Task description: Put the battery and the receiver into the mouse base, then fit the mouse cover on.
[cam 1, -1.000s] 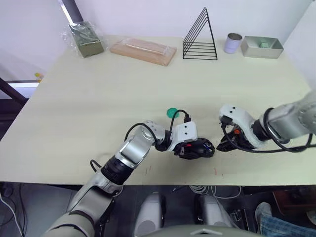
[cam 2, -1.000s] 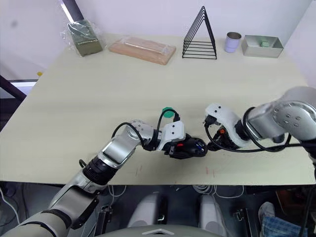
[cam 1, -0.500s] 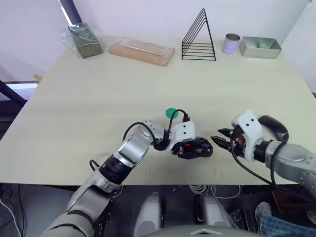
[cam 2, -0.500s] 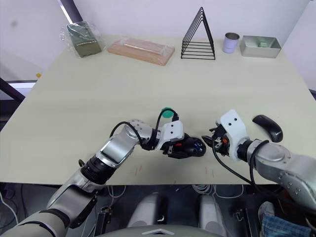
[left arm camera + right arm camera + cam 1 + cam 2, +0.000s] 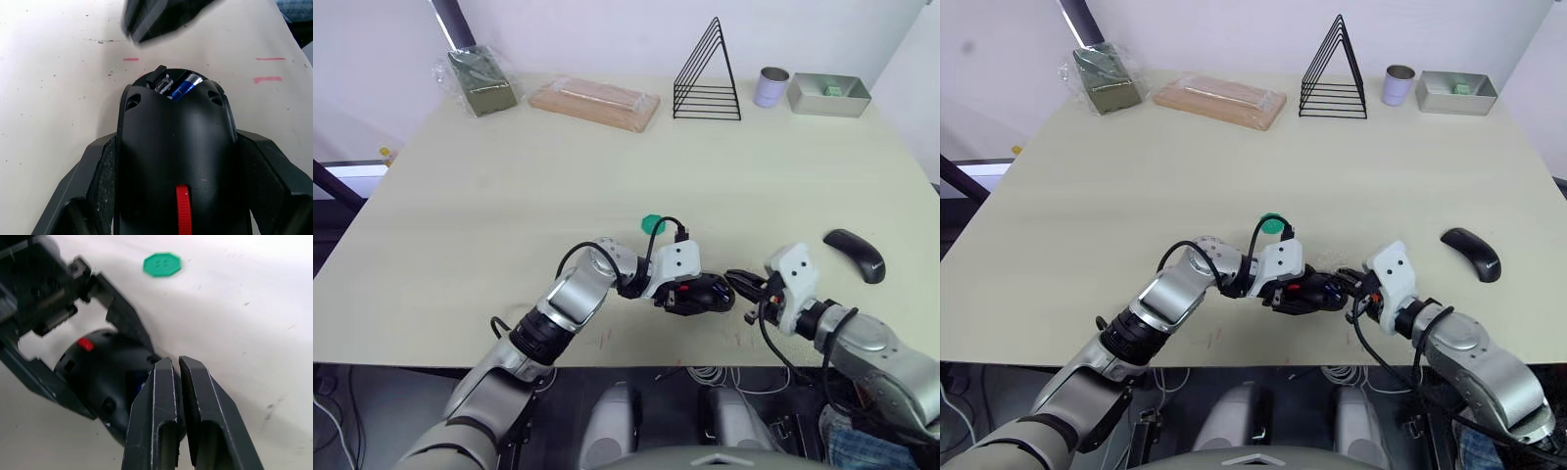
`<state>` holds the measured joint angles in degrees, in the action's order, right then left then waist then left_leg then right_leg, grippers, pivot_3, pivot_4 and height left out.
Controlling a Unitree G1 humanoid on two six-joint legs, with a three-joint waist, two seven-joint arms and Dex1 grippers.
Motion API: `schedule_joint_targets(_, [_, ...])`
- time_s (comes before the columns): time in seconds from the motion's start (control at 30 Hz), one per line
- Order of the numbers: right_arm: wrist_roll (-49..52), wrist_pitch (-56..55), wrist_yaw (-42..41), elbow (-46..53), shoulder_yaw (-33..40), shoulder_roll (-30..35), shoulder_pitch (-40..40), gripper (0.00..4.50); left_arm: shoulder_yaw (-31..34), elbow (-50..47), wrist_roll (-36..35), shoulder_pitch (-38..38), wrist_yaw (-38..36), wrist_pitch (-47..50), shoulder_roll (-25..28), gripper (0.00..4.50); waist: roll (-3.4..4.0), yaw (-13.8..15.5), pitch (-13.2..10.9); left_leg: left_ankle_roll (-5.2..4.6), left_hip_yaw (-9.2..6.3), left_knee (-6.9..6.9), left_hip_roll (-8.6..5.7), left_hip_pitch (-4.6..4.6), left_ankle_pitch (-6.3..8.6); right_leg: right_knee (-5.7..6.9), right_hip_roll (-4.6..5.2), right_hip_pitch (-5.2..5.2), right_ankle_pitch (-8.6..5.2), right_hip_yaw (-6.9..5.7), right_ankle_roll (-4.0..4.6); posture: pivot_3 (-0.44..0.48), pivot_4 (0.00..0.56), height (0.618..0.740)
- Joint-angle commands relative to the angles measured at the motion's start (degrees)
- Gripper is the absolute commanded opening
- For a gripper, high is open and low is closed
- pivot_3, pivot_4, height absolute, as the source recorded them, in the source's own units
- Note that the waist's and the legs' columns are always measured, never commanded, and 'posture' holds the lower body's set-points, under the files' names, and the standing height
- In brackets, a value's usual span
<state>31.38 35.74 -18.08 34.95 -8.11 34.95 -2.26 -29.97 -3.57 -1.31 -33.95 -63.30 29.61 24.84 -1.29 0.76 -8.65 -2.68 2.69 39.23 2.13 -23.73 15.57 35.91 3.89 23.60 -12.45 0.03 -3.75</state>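
Low centre of the left eye view, the left gripper (image 5: pixel 705 294) has its jaws clamped on the sides of the mouse base (image 5: pixel 176 147), which sits on the tabletop (image 5: pixel 607 166). In the left wrist view the battery (image 5: pixel 185 86) lies in the base's open end, mostly hidden under the black shell, with only a blue strip and a pale end showing. The receiver cannot be made out. The right gripper (image 5: pixel 740 285) has its jaws closed, almost touching, with nothing visible between them; their tips are just short of the base's open end. The cover (image 5: pixel 855 255) lies alone at the right of the frame, well apart. A green disc (image 5: pixel 654 224) sits just beyond the left gripper.
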Motion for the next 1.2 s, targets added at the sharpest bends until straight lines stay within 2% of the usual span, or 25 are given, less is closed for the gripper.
schedule_joint_targets(0.03, [-2.1,-2.2,-1.2,0.6,0.7,-1.1,-0.2,0.12,-0.3,-0.5,0.2,-0.3,0.2,0.5,0.1,2.89,0.0,0.0,0.0,0.0,0.0,0.0,0.0,0.0,0.0,0.0,0.0,0.0,0.0,0.0,0.0,0.0,0.15,0.74])
schedule_joint_targets(0.6, [-8.7,-4.1,-3.9,-2.2,-0.1,-5.8,-3.9,0.12,-0.1,-0.7,0.2,-0.3,0.4,1.2,0.0,2.89,0.01,0.0,0.0,0.01,0.0,0.01,0.0,0.03,0.0,0.02,-0.01,-0.03,0.0,0.0,0.0,0.0,0.15,0.74])
schedule_joint_targets(1.07, [-16.5,-6.7,-7.5,-9.7,-3.8,-4.5,-6.7,0.12,-0.2,0.0,0.4,-0.7,0.7,1.1,-0.3,2.89,-0.01,0.0,0.6,0.01,-0.01,0.01,0.0,0.07,0.0,0.03,-0.04,-0.07,-0.01,0.0,0.01,0.0,0.15,0.74])
schedule_joint_targets(1.2, [-11.8,-6.6,-7.4,-5.6,2.8,-5.9,-5.7,0.12,-0.3,0.0,0.4,-0.6,0.8,1.0,-0.2,2.89,-0.01,0.0,0.7,0.01,-0.01,0.01,0.0,0.08,0.0,0.03,-0.04,-0.08,-0.01,0.0,0.01,0.0,0.15,0.74])
